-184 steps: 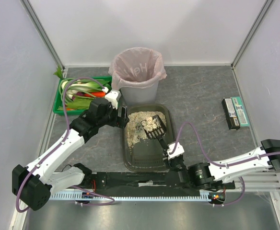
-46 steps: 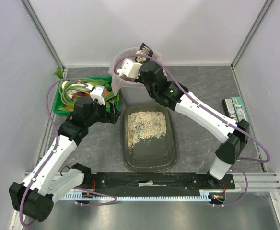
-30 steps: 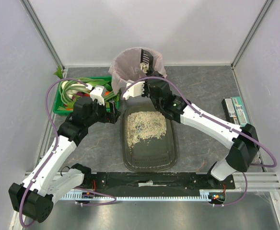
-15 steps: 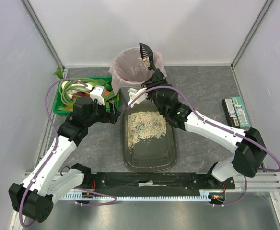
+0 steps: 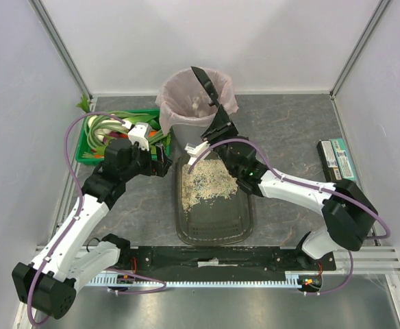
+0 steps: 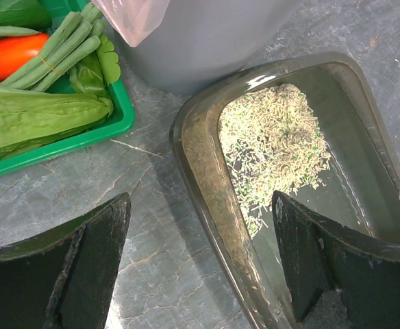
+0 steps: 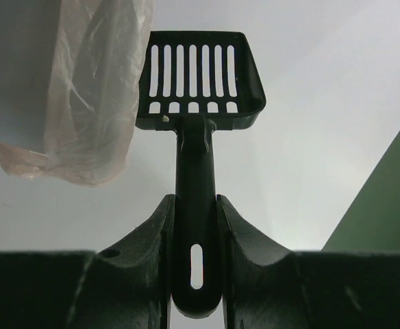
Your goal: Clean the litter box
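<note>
The right pincer (image 7: 195, 205) clamps a scoop (image 7: 196, 75), white walls (image 7: 309, 137) beyond. The left pincer (image 6: 201, 205) hangs open over grey marbled table (image 6: 145, 205) and litter box (image 6: 198, 168).

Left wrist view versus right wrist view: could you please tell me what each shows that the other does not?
Only the left wrist shows the litter box, its litter, the green crate of vegetables and the left gripper, open over the box's rim. Only the right wrist shows the scoop, clamped by its handle in the right gripper and almost empty. Both show the bin with its pink bag.
</note>
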### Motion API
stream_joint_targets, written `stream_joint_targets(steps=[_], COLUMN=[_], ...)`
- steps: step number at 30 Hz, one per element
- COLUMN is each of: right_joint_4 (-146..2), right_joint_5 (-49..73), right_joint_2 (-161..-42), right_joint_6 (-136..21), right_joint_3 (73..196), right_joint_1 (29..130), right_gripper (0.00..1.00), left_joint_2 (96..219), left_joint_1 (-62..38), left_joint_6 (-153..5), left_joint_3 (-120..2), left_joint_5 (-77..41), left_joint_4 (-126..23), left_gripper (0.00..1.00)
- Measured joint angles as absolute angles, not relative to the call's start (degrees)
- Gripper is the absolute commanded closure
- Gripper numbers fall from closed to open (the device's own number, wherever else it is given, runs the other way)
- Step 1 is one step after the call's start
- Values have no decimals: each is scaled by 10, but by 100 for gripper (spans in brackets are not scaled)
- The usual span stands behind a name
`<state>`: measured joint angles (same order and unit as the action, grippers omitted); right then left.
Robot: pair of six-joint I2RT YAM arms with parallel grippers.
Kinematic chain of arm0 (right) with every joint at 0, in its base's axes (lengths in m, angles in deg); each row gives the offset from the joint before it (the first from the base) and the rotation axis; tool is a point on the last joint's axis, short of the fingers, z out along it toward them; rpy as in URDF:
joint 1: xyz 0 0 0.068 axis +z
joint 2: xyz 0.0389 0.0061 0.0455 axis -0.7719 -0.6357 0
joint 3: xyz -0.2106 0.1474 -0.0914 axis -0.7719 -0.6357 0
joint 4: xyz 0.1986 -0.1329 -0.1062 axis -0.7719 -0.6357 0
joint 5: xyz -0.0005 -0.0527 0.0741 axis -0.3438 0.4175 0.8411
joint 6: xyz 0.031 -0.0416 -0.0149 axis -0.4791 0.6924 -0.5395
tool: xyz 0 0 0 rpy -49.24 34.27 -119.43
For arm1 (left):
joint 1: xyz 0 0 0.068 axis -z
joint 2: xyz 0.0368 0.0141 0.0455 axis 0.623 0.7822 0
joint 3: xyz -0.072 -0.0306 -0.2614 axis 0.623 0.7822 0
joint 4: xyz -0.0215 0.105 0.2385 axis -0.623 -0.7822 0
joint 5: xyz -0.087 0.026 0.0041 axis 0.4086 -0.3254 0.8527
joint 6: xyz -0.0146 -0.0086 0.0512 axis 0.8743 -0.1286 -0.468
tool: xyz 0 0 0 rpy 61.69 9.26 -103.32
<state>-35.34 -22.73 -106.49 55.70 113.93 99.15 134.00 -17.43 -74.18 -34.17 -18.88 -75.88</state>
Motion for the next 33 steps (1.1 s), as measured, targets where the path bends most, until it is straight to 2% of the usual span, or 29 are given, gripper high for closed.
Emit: stream_joint_targets(steps=[25, 29, 33], right_joint_4=[-170, -167, -176], right_joint_5=[-177, -199, -239], right_joint_2=[-1076, -1056, -1025], right_joint_6=[619, 589, 481], right_joint_3=[1080, 1073, 1077], right_joint_1=[995, 1010, 1043], right_gripper=[100, 100, 100], left_joint_2=[1335, 1335, 1335], left_joint_1=[-174, -174, -174], left_joint_6=[-742, -742, -742], left_joint_3=[-342, -342, -342], left_joint_5=[-189, -189, -189], left_joint_4=[-759, -759, -759], left_gripper=[11, 11, 11])
